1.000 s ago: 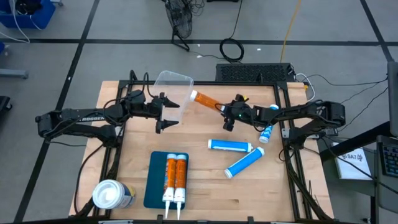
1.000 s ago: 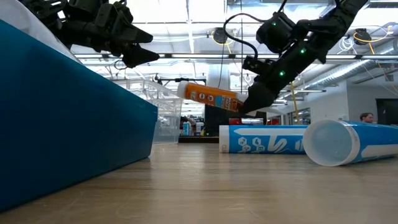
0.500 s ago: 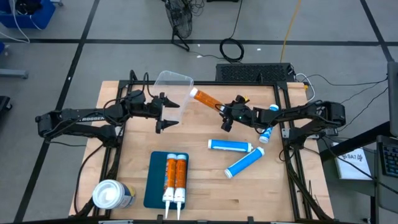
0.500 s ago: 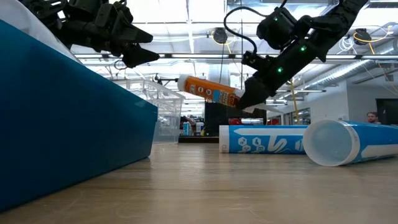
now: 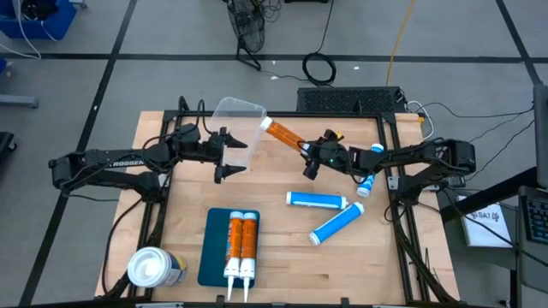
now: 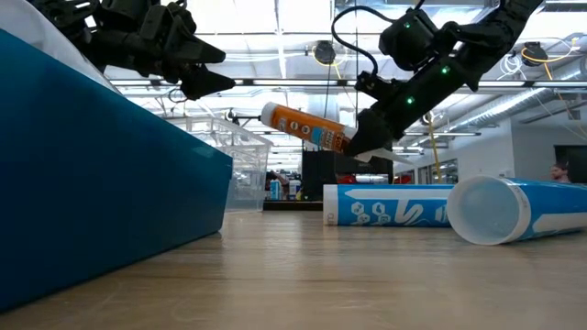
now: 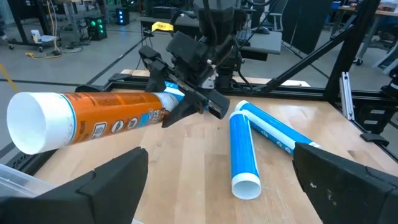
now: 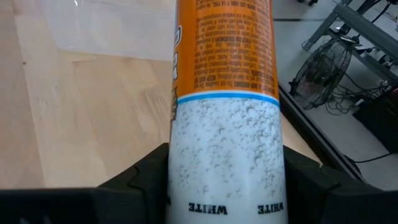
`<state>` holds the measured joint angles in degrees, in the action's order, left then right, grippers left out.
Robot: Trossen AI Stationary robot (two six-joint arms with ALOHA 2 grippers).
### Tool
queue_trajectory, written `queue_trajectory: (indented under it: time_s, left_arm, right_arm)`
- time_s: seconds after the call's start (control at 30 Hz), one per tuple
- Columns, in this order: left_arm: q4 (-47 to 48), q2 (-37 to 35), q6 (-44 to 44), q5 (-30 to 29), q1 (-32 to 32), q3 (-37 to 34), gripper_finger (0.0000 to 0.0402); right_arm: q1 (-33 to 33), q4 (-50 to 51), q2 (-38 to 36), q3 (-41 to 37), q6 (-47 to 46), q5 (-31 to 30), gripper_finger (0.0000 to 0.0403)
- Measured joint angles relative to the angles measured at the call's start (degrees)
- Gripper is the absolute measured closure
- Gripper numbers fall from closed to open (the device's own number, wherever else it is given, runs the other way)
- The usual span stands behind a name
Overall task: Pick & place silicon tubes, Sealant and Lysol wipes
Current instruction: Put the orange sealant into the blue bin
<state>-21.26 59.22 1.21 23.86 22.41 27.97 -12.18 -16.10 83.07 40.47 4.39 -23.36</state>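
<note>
I have the right gripper (image 5: 311, 161) clamped on the orange sealant tube (image 5: 281, 134), lifted clear of the table toward the left gripper — probably for a handover. The left gripper (image 5: 229, 156) waits beside it, jaws wide, empty — ready to help.

Grey floor (image 5: 171, 34) with dark seam lines; fan (image 5: 249, 26) at 12 o'clock, blue bin (image 5: 38, 19) at 10 o'clock, ceiling strip lights (image 6: 275, 18).
</note>
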Motion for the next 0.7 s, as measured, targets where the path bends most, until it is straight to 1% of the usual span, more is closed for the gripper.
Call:
queue_trajectory:
  time_s: [0.1,0.2,0.27,0.33,0.4,0.5,0.6,0.7]
  left_arm:
    - [0.0,0.0,0.0,0.0,0.0,0.0,0.0009]
    - [0.0,0.0,0.0,0.0,0.0,0.0,0.0009]
    - [0.0,0.0,0.0,0.0,0.0,0.0,0.0009]
    - [0.0,0.0,0.0,0.0,0.0,0.0,0.0009]
    - [0.0,0.0,0.0,0.0,0.0,0.0,0.0009]
    - [0.0,0.0,0.0,0.0,0.0,0.0,0.0009]
    - [0.0,0.0,0.0,0.0,0.0,0.0,0.0009]
    - [0.0,0.0,0.0,0.0,0.0,0.0,0.0009]
  right_arm:
    - [0.0,-3.1,0.0,-1.2,1.9,5.7,0.0192]
    - [0.1,-9.9,0.0,-4.2,2.2,13.5,0.0185]
    - [0.0,-14.5,0.0,-6.3,2.1,17.4,0.0188]
    - [-0.1,-18.2,0.0,-8.0,1.7,19.0,0.0194]
    - [-0.1,-20.3,0.0,-9.3,1.2,19.1,0.0194]
    - [-0.2,-21.7,0.0,-10.7,1.1,19.7,0.0194]
    - [-1.2,-22.8,0.0,-11.3,0.6,23.2,0.0194]
    - [-2.5,-23.2,-0.1,-11.8,0.6,23.8,0.0194]
